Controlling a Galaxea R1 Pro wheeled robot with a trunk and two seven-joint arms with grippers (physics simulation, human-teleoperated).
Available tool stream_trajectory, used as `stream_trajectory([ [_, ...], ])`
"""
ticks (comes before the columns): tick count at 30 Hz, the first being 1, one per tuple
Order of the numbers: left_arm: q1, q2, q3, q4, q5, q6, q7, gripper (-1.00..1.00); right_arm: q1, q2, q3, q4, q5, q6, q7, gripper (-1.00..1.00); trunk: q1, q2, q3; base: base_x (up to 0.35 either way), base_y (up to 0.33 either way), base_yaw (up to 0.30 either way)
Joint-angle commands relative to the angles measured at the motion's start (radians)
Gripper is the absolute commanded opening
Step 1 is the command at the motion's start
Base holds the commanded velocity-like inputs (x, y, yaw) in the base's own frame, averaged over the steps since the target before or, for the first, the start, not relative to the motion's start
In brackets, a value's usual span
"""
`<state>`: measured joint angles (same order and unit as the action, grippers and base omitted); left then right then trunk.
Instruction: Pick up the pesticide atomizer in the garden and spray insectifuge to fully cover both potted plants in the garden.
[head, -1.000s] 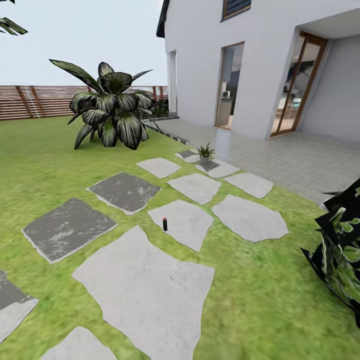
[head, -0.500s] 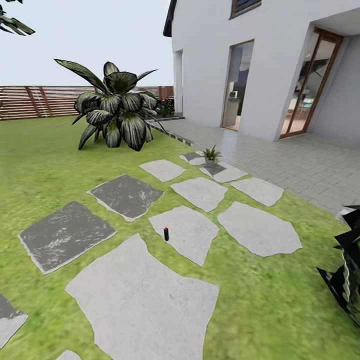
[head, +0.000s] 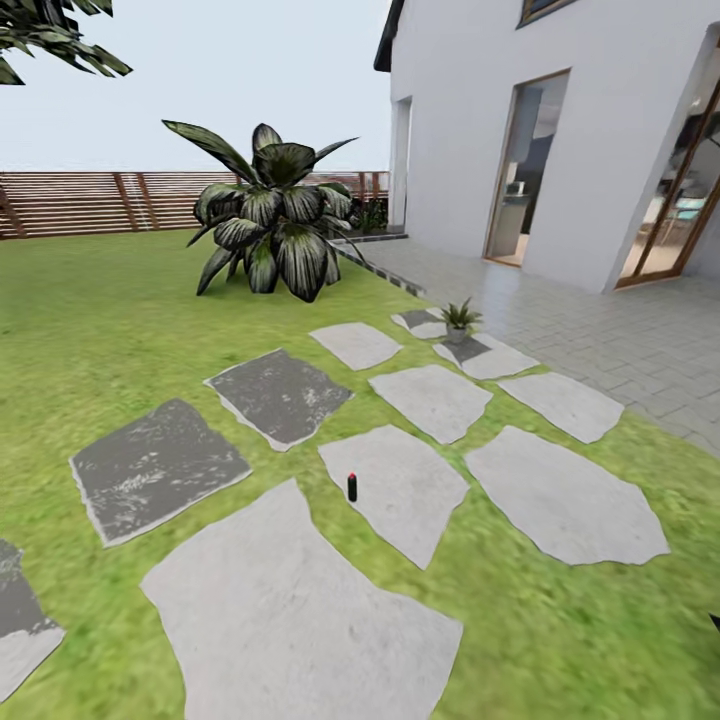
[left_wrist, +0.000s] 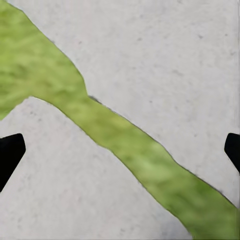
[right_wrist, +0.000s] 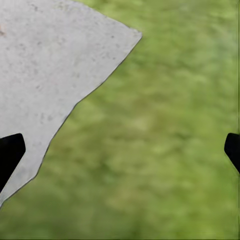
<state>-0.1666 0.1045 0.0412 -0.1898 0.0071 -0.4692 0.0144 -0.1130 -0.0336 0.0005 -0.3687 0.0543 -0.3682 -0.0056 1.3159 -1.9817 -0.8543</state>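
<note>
So the pesticide atomizer (head: 352, 487) is standing upright at the edge of a pale stepping stone (head: 400, 490) out ahead of me, with one potted plant (head: 458, 320) farther back by the patio. My left end effector (left_wrist: 120, 150) and right end effector (right_wrist: 120, 150) are both spread wide with nothing in them, hanging over stone and lawn (right_wrist: 165, 150).

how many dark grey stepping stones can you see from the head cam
4. One left of centre, one further left, a third cut off at the left edge, a small one by the potted plant. More may lie outside the frame.
</note>
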Motion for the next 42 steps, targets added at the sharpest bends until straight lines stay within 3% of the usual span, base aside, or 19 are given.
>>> stream_trajectory([
  [1,-0.001,0.0,0.003,0.001,0.0,-0.003,-0.001,1.0,-0.001,0.0,-0.001,0.001,0.006,-0.003,-0.001,1.0,0.0,0.0,-0.001,0.294,-0.161,0.024],
  [24,-0.001,0.0,0.003,0.0,0.0,-0.003,-0.001,1.0,-0.001,0.0,-0.003,0.001,0.006,-0.002,-0.001,1.0,0.0,0.0,-0.001,0.279,-0.172,0.008],
  [42,-0.001,0.0,0.003,0.0,0.0,-0.003,-0.001,1.0,-0.001,0.0,0.001,0.002,0.006,-0.001,-0.001,1.0,0.0,0.0,-0.001,0.201,-0.235,0.247],
])
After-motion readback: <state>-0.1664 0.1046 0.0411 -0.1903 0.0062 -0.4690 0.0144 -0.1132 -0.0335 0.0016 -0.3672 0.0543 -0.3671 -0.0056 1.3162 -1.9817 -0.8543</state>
